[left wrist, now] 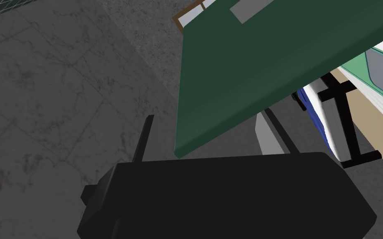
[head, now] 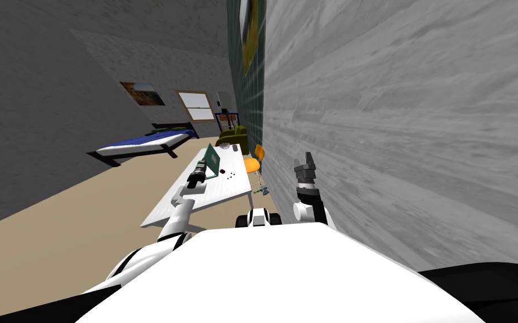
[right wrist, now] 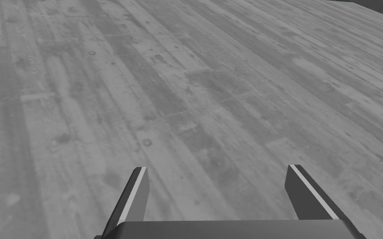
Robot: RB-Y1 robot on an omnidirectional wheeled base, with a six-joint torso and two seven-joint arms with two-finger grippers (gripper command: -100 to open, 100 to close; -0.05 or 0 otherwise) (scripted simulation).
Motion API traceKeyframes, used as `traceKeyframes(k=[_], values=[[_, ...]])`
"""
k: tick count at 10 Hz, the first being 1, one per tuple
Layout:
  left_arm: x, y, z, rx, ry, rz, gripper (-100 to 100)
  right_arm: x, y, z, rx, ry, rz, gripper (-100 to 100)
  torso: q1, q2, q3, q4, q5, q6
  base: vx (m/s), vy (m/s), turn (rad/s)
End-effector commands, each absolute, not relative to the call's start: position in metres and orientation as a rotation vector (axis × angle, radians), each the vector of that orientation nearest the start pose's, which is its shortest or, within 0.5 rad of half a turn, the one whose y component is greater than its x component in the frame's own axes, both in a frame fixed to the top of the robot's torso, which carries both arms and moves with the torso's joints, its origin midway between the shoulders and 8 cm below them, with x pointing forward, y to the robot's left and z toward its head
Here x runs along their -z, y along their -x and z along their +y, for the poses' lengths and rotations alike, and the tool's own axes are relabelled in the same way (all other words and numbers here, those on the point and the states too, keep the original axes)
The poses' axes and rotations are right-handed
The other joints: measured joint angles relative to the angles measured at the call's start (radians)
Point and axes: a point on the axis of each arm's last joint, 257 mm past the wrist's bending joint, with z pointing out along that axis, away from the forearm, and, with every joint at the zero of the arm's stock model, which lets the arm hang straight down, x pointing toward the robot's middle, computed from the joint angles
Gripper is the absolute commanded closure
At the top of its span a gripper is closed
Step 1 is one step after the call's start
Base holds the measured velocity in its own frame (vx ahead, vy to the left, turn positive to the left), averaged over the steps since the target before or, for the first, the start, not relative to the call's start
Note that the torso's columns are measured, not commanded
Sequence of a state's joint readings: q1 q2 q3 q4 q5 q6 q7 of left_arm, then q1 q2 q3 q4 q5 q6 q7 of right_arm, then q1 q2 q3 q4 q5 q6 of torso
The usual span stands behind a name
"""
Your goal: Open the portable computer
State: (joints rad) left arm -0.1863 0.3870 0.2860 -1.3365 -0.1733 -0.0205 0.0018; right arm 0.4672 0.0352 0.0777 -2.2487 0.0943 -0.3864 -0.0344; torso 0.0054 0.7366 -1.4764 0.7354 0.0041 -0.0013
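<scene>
In the head view, left of centre, you have a blue-covered bed (head: 140,144) on the floor (no part of this job). Just right of it, mid-frame, the white counter (head: 218,196) carries the portable computer (head: 212,158). It is green, and its lid is raised steeply off the base.

Your left jaws sit at the near edge of the lid (left wrist: 248,70). In the left wrist view their fingers (left wrist: 265,139) stand apart with its lower corner between them, and I cannot tell whether either one touches it. So you look to be mid-lift, with the opening well along. Next, I'd judge, ease that edge back along the hinge's arc without dragging the base, then draw clear.

Further right, an orange chair (head: 253,160) stands by the counter. Your right jaws, raised beside the grey wall (head: 409,112), are apart and empty.
</scene>
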Motion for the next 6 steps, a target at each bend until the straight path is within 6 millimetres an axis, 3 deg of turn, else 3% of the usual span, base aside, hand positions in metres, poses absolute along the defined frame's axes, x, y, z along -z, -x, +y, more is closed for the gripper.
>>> traceKeyframes(k=[1,2,5,6], values=[[0.184,-0.573,0.484,0.636,1.002,1.217,100,0.001,-0.375,-0.246,-1.335,-0.738,0.712,0,-0.003,-0.002,-0.001,-0.002,0.0,0.002,0.004,0.015,-0.015],[0.166,-0.594,0.461,0.709,0.983,1.184,100,0.001,-0.375,-0.246,-1.335,-0.738,0.712,0,-0.004,-0.005,-0.003,-0.006,0.002,0.002,-0.03,0.055,0.163],[0.19,-0.594,0.466,0.69,1.024,1.212,100,0.001,-0.375,-0.246,-1.335,-0.738,0.712,0,-0.002,-0.007,-0.004,-0.005,0.001,0.004,-0.018,0.026,0.039],[0.172,-0.615,0.442,0.762,1.006,1.181,100,0.001,-0.375,-0.246,-1.335,-0.738,0.712,0,-0.003,-0.009,-0.006,-0.007,0.002,0.004,-0.015,0.053,0.193]])
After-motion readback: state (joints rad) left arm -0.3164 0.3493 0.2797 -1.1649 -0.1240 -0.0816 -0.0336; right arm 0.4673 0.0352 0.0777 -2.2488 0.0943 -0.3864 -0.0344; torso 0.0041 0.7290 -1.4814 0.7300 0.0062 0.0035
